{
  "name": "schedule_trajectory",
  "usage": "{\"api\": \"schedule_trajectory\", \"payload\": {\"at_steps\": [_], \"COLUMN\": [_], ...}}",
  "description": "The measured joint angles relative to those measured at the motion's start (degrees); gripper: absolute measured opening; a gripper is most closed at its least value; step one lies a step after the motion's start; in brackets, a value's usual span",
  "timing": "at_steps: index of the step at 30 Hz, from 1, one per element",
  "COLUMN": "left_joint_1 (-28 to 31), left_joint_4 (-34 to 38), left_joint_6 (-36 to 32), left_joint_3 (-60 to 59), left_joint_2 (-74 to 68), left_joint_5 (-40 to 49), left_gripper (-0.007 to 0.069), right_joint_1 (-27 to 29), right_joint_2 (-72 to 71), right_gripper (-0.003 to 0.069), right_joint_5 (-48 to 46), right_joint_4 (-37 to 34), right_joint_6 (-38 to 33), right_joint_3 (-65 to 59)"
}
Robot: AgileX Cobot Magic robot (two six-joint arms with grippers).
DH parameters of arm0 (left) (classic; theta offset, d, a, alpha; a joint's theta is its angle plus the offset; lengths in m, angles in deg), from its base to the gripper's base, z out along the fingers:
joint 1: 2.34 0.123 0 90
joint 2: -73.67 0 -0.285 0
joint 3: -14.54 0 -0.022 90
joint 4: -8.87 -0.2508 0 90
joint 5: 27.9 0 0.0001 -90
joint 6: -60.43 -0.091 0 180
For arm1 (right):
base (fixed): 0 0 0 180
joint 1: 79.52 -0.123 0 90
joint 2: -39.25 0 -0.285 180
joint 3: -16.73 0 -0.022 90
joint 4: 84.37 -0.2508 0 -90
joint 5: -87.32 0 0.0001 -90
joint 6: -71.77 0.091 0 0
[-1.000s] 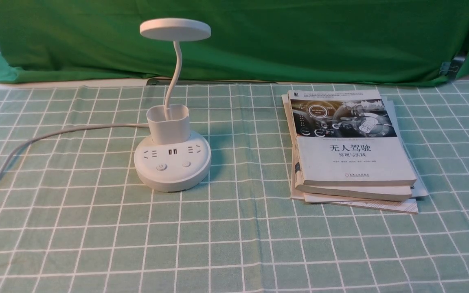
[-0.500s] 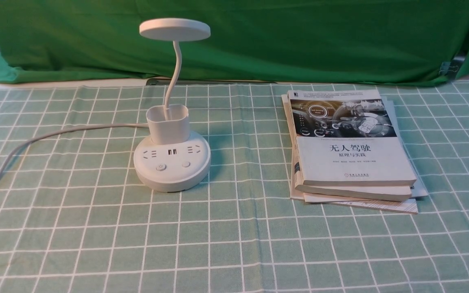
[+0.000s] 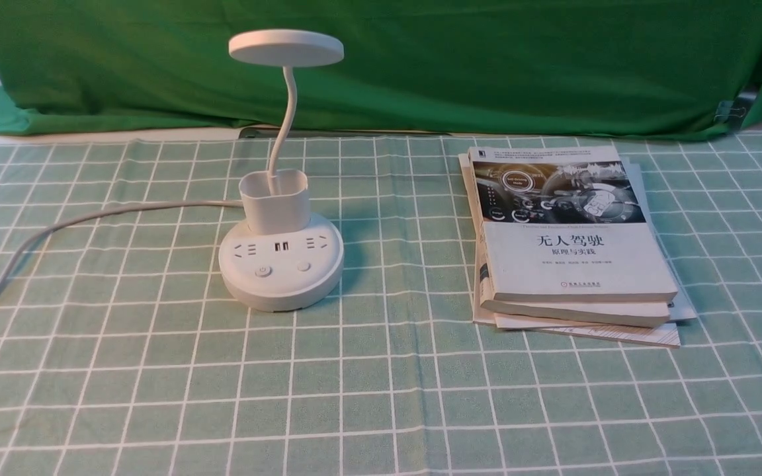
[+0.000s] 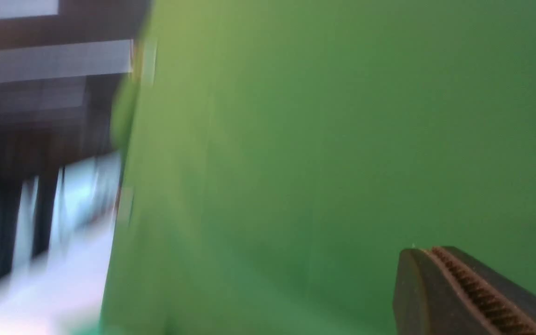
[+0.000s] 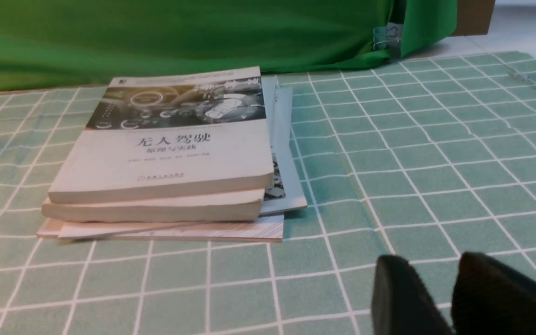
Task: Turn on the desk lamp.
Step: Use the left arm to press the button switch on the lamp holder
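Desk lamp [image 3: 281, 277] still in place (unlit), books [image 3: 573, 264] unmoved

A green-and-white checked cloth [image 3: 381, 396] covers my whole worktop, faintly creased toward the right edge. Along the far edge hangs a plain green backdrop [image 3: 487, 66], its lower folds lying along that edge; a metal clip [image 3: 728, 112] pinches it at the far right corner. Beyond both far corners I see a pale surface [image 5: 519, 28], softly and evenly lit

Stacked books [image 3: 573, 258] on checkered tablecloth [image 3: 381, 396]
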Motion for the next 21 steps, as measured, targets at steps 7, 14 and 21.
{"api": "schedule_trajectory", "payload": {"at_steps": [7,14,21], "left_joint_1": [0.00,-2.91,-16.96], "left_joint_4": [23.96,50.52,30.40], "left_joint_6": [-11.92,-40.33,-24.84], "left_joint_3": [0.75,8.24,21.52], "left_joint_2": [-26.28,-47.66,-62.12], "left_joint_5": [12.25,24.15,18.79], "left_gripper": [0.0021,0.0021,0.0021], "right_joint_1": [0.00,0.00,0.00], "right_joint_2": [0.00,0.00,0.00], "right_gripper": [0.0238,0.0238,0.0238], "right_joint_5": [-0.07,-0.07,-0.07], "right_joint_4": [0.00,0.00,0.00], "right_joint_6": [0.00,0.00,0.00], "right_joint_3": [0.00,0.00,0.00]}}
